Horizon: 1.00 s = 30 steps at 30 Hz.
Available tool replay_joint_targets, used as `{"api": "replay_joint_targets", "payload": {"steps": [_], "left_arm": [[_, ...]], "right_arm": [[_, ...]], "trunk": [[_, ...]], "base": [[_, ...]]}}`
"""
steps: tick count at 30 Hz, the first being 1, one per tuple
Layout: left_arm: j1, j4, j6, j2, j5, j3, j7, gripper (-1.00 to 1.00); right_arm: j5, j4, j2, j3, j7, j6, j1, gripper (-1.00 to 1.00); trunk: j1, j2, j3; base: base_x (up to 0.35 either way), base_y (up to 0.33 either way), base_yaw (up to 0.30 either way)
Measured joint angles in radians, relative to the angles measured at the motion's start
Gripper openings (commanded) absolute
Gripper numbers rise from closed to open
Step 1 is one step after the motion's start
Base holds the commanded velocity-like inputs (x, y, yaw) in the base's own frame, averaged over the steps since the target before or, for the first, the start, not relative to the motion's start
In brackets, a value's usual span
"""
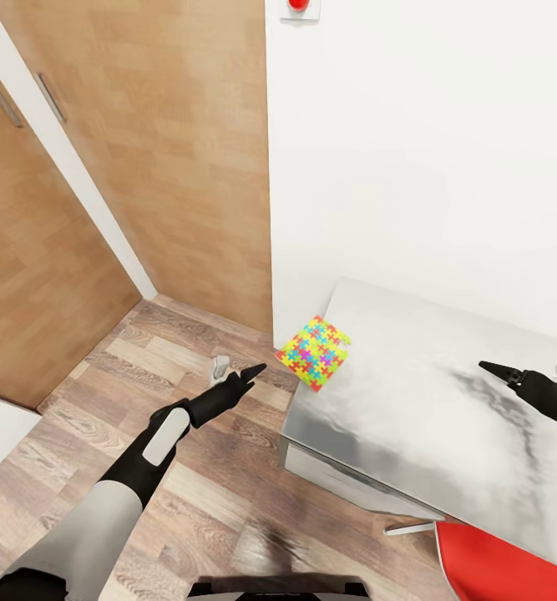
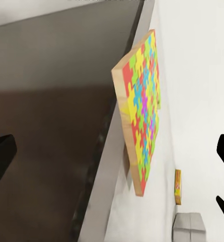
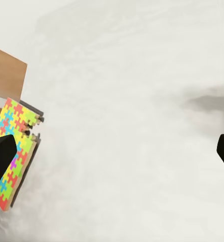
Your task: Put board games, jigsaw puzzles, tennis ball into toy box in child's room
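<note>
A colourful jigsaw puzzle [image 1: 316,352] lies on the table [image 1: 412,401] at its near left corner, partly overhanging the edge. My left gripper [image 1: 251,370] hovers over the floor just left of that corner, pointing at the puzzle. In the left wrist view the puzzle [image 2: 140,116] stands ahead between widely spread fingers [image 2: 1,157], so this gripper is open. A thin yellow board game and a grey toy box [image 2: 190,229] lie farther along the table. My right gripper [image 1: 488,366] is above the tabletop, open and empty, facing the puzzle [image 3: 12,151].
Wooden doors [image 1: 144,150] and a white wall [image 1: 428,150] stand behind the table. Wood-plank floor [image 1: 128,392] lies to the left. A red seat [image 1: 503,563] sits at the table's near right. A small pale grey object [image 1: 220,365] is by the left gripper.
</note>
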Motion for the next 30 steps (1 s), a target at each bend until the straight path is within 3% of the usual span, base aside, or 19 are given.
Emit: {"api": "replay_joint_targets", "payload": {"steps": [15, 30], "left_arm": [[-0.010, 0.003, 0.002, 0.028, -0.026, 0.007, -0.020, 1.00], [-0.017, 0.004, 0.001, 0.047, -0.037, 0.010, -0.049, 1.00]], "right_arm": [[0.000, 0.000, 0.000, 0.003, 0.001, 0.000, 0.001, 1.00], [0.000, 0.000, 0.002, 0.050, 0.001, 0.000, 0.002, 1.00]], "trunk": [[0.000, 0.000, 0.000], [0.000, 0.000, 0.000]], "base": [[0.000, 0.000, -0.004], [0.084, 0.000, 0.000]]}}
